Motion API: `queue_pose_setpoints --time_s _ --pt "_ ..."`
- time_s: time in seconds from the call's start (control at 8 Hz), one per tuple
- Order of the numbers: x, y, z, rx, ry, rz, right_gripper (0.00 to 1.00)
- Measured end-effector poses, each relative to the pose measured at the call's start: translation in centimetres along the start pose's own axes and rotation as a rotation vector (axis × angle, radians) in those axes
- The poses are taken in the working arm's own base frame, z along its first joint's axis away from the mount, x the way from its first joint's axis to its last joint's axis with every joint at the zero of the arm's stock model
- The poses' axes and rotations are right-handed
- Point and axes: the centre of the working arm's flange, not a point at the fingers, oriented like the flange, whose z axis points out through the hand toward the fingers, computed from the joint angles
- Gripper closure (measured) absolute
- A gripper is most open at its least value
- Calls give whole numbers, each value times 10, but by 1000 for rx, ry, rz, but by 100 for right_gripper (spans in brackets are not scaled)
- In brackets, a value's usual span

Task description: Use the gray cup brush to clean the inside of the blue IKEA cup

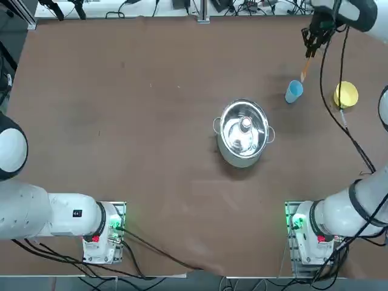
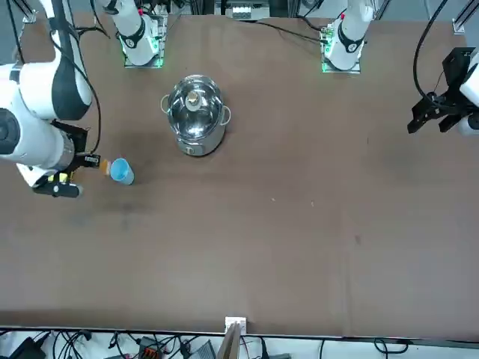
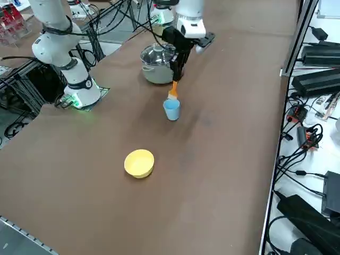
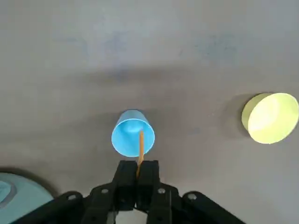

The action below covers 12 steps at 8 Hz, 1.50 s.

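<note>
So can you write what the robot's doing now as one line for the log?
right gripper: shut on brush | brush: hanging above blue cup | blue cup: upright on table | yellow cup: nearby, untouched

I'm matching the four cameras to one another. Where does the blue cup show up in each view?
Top view: blue IKEA cup upper right, left of the yellow cup.
Front view: left side, beside the right gripper.
Right side view: centre, under the gray cup brush.
Right wrist view: centre, behind the brush.
Shared landmark: the steel pot, in all four views.
</note>
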Motion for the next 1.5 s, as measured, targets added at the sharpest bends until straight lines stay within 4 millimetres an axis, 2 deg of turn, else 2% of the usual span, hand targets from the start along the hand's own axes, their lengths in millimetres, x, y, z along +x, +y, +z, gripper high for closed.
queue_pose_setpoints --time_s 0.38,1.5 --pt "-9 -4 19 34 4 8 97" --pt "-13 -6 71 36 -7 102 97"
